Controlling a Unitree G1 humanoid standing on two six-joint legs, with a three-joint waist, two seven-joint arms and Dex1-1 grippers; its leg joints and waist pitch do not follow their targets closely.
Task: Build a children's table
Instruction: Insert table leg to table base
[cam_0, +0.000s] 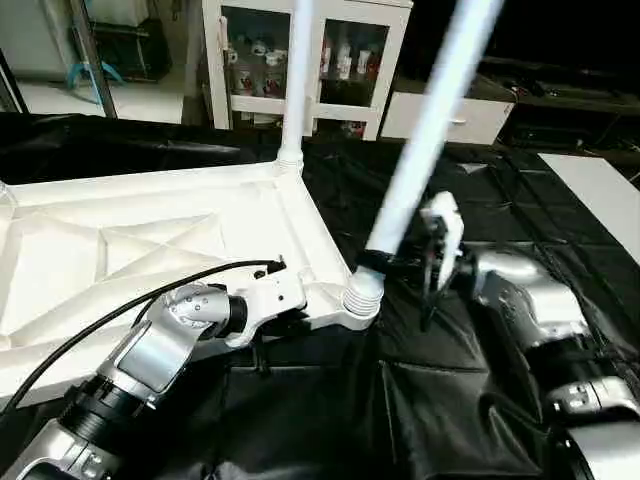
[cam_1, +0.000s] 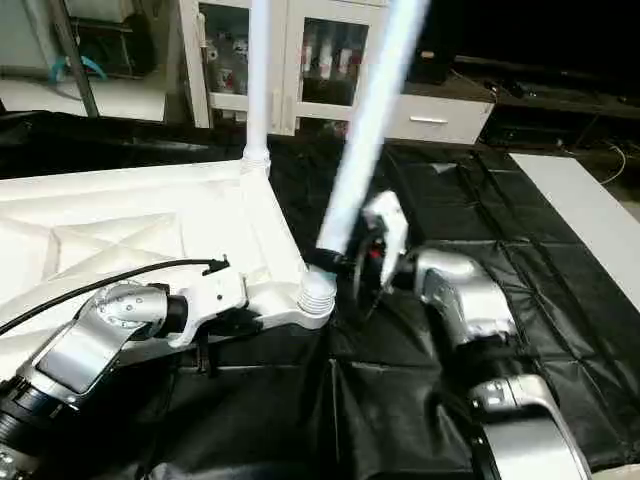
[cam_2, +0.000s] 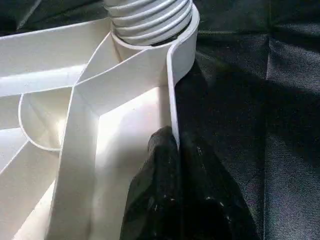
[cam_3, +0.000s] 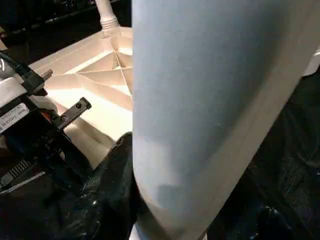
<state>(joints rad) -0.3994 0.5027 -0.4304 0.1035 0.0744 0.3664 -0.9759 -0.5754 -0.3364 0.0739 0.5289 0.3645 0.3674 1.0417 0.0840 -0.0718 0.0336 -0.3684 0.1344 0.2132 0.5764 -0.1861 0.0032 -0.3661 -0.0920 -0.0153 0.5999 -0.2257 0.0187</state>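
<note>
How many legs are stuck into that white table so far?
At least 3: one leg stands upright in each of the table top's far corners; another leg leans in the near corner socket, held by the right gripper. The fourth corner is out of sight.

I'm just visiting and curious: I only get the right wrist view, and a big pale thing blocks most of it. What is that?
Observer: It is a white table leg. The right tool grips it just above its lower end.
Operator: Where does that end go?
Observer: Its ribbed end sits in the near corner socket of the upturned tabletop. The leg leans instead of standing upright.
Operator: And the other arm?
Observer: The left tool is shut on the tabletop's rim, close beside that socket.
</note>
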